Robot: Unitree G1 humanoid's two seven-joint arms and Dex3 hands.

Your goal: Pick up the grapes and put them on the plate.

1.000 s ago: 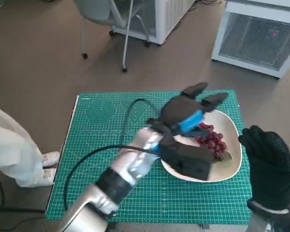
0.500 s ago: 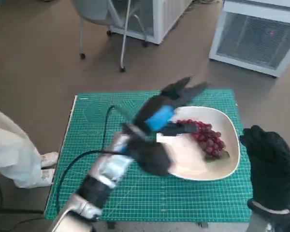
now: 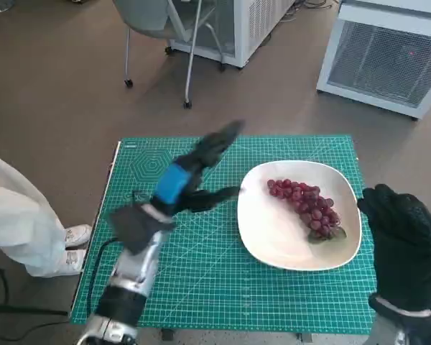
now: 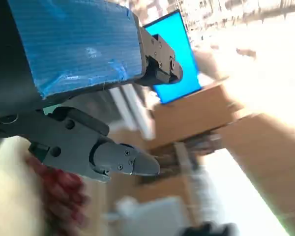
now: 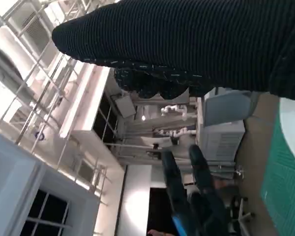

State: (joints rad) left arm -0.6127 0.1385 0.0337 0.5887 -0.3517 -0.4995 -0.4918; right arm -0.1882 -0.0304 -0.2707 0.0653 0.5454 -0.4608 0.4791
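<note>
Now resting on the right half of the white plate: red grapes, on the green-matted surface. Left of the plate, raised over the mat, left robot hand, fingers spread, holding nothing. Beside the plate's right rim, gloved right robot hand, empty, fingers loosely apart.

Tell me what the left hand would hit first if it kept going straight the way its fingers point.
Probably nothing on the table. The left hand points away from the robot, past the plate and grapes, toward the mat's far edge. Its height is unclear; beyond lies floor and a chair.
</note>
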